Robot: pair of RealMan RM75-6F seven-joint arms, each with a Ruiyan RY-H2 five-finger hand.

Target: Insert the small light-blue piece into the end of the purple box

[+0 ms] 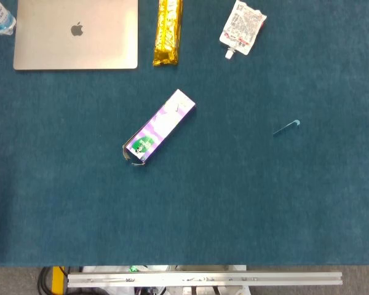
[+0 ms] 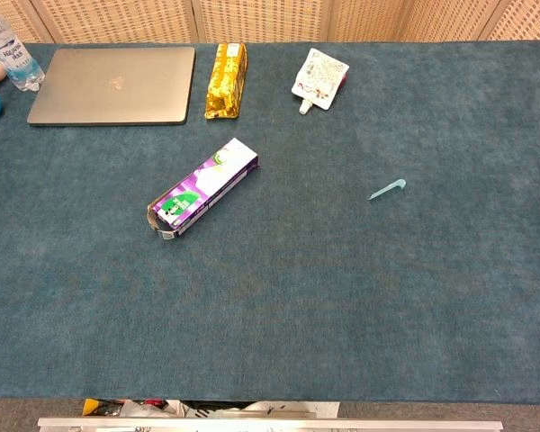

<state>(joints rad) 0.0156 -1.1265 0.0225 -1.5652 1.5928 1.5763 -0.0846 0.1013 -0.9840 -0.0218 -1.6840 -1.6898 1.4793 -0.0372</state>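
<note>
head view shows purple box (image 1: 158, 126) open-ended, light-blue piece (image 1: 286, 127) well apart outside it; neither robot hand visible.

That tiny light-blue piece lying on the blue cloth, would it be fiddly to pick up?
Probably. The small light-blue plastic piece looks thin and lies flat on the dark blue felt table cover, so fingers have little to catch. It seems very light, so a nudge would likely slide it. Its hooked end suggests it won't roll.

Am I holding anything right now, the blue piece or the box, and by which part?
Nothing is held. The light-blue piece and the purple box both lie on the table, apart; neither hand shows in either view.
</note>
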